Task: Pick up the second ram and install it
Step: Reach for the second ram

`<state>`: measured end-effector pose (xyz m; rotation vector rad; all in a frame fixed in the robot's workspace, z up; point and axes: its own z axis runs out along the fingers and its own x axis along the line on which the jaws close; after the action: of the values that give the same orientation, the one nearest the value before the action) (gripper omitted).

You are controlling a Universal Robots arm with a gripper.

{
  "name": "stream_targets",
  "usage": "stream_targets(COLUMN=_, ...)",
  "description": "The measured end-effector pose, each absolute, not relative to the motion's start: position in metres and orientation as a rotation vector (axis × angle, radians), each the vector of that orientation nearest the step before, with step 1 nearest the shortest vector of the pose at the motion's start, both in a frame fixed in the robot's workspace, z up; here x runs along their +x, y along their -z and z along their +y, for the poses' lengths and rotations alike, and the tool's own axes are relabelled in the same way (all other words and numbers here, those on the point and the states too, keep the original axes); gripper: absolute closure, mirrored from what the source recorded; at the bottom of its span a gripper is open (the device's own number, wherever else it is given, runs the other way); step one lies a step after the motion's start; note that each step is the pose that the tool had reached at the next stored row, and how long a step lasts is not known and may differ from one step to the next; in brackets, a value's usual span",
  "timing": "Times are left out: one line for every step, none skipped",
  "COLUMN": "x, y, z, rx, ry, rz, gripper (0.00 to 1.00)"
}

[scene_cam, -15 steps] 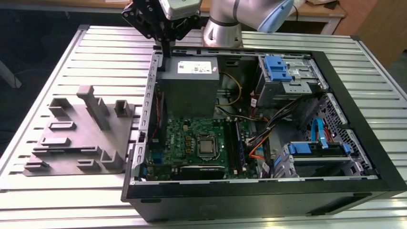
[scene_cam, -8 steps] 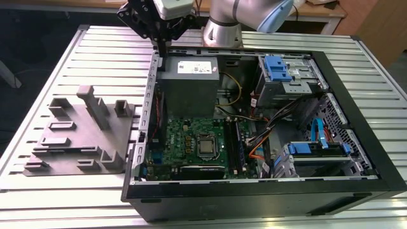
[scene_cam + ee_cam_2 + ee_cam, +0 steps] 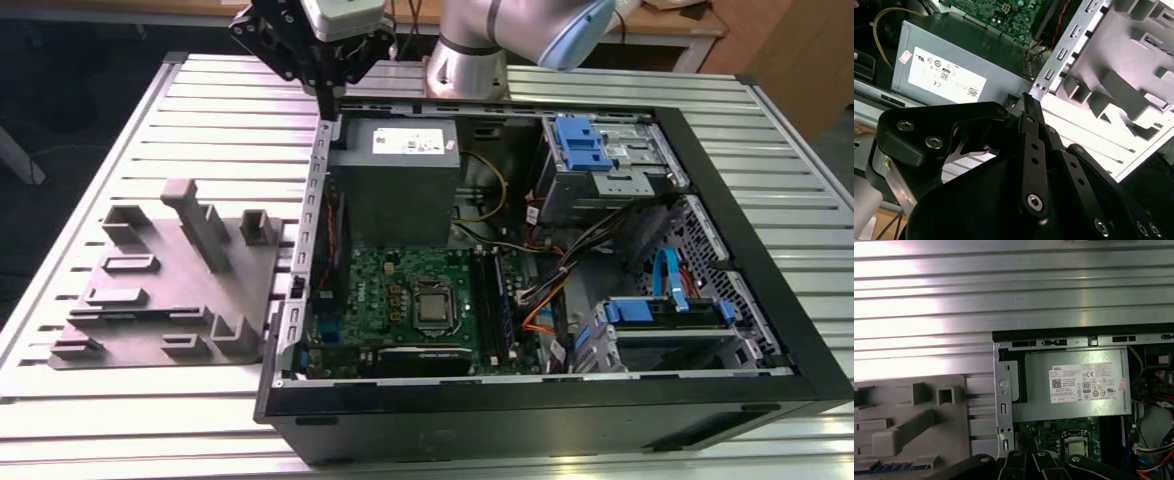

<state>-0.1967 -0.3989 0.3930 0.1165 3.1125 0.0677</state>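
Blue-green ram stick (image 3: 898, 467) lies on the grey holder block (image 3: 914, 425), which sits on the slatted metal table (image 3: 1004, 290) beside the open computer case (image 3: 747, 300). Over the case's back corner, near the power supply (image 3: 400, 180), hangs the gripper (image 3: 324, 97), well apart from the stick. Its claw is pinched narrow and holds nothing.

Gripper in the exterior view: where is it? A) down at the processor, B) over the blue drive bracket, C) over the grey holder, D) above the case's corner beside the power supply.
D: the gripper hangs over a corner of the computer case, next to the power supply.
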Motion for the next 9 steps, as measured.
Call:
stream_targets(x=-0.199, y=-0.393, z=-0.399, rx=0.117, ry=-0.068, rz=3.113, gripper=0.93)
stream_targets(x=-0.201, y=-0.393, z=-0.399, rx=0.117, ry=-0.068, rz=3.113, gripper=0.93)
stream_targets(x=-0.203, y=-0.393, z=-0.399, rx=0.117, ry=-0.068, rz=3.113, gripper=0.93)
stream_targets(x=-0.205, y=-0.393, z=-0.399, rx=0.117, ry=-0.068, rz=3.113, gripper=0.93)
stream_targets(x=-0.206, y=-0.393, z=-0.399, rx=0.117, ry=-0.068, rz=3.113, gripper=0.93)
stream_targets(x=-0.209, y=-0.393, z=-0.399, rx=0.117, ry=-0.068, rz=3.113, gripper=0.93)
stream_targets(x=-0.211, y=-0.393, z=-0.399, rx=0.117, ry=-0.068, rz=3.113, gripper=0.93)
stream_targets(x=-0.213, y=-0.393, z=-0.399, rx=0.117, ry=-0.068, rz=3.113, gripper=0.93)
stream_targets(x=-0.215, y=-0.393, z=-0.399, rx=0.117, ry=-0.068, rz=3.113, gripper=0.93)
